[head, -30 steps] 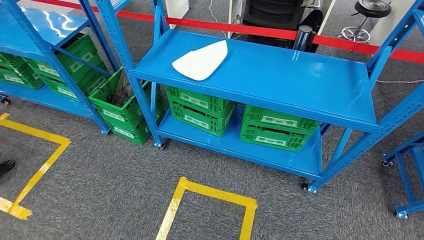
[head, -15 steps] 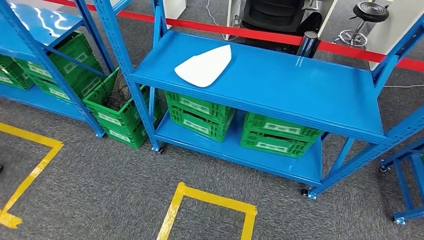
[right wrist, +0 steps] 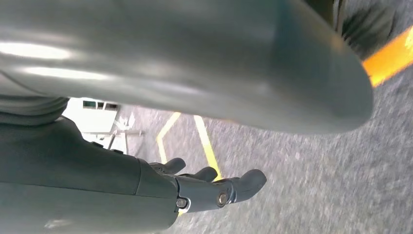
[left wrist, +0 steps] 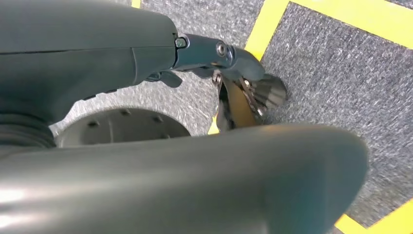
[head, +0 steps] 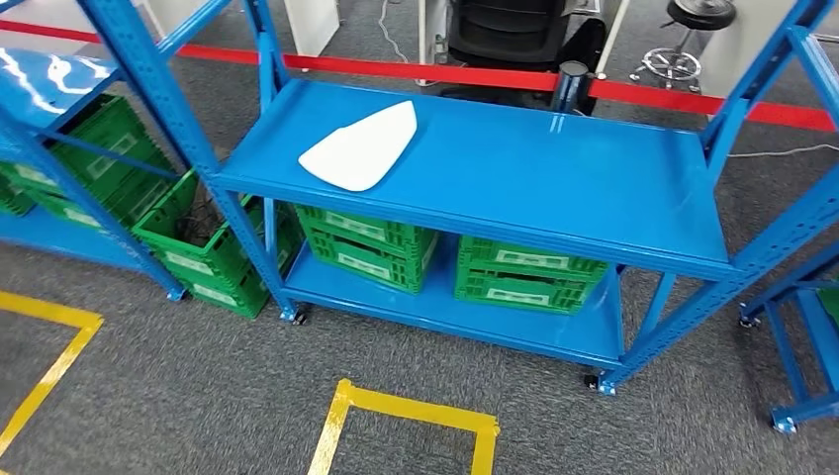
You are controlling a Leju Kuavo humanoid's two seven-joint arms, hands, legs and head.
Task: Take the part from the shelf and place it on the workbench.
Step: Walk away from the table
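Observation:
The part, a flat white panel with one rounded end (head: 361,146), lies on the left half of the blue shelf's top board (head: 554,168) in the head view. My left hand (left wrist: 214,53) hangs over grey carpet and yellow floor tape in the left wrist view, fingers stretched out and holding nothing. My right hand (right wrist: 209,187) also hangs above the carpet in the right wrist view, fingers extended and apart, with nothing in it. Both hands are far from the panel.
Green crates (head: 361,242) (head: 524,272) fill the shelf's lower board. A second blue rack with crates (head: 59,148) stands to the left, and another crate (head: 208,247) sits on the floor between them. A yellow tape square (head: 411,416) marks the carpet in front. Red barrier tape (head: 435,71) and a black chair (head: 514,35) lie behind.
The whole picture has shifted: the camera has moved, so the shelf and white panel now sit lower and further left in view. The panel itself lies unmoved on the board.

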